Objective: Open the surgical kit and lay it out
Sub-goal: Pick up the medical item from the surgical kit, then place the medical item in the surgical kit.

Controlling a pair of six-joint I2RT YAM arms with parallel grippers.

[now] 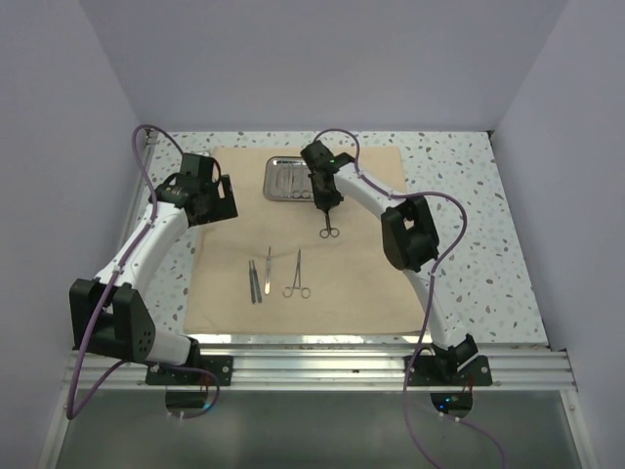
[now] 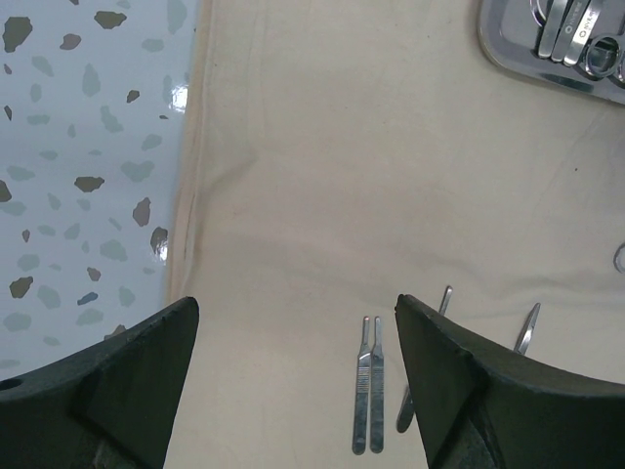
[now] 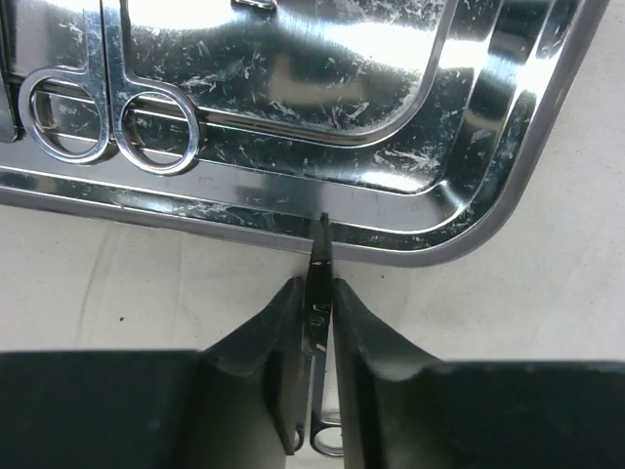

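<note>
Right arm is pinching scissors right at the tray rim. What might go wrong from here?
The right gripper holds the scissors by the thin shank alone; they may swivel or slip during the carry.
Their tip sits right by the tray rim; a low move might snag and drag it.
The scalpel handles and laid-out scissors lie close together on the cloth; a careless set-down could knock them.

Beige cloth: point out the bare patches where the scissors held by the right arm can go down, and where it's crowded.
Bare: the cloth between the laid-out scissors and its right edge, and the near strip below the scalpel handles. Crowded: around the tray, where the right fingers grip the held scissors.
</note>
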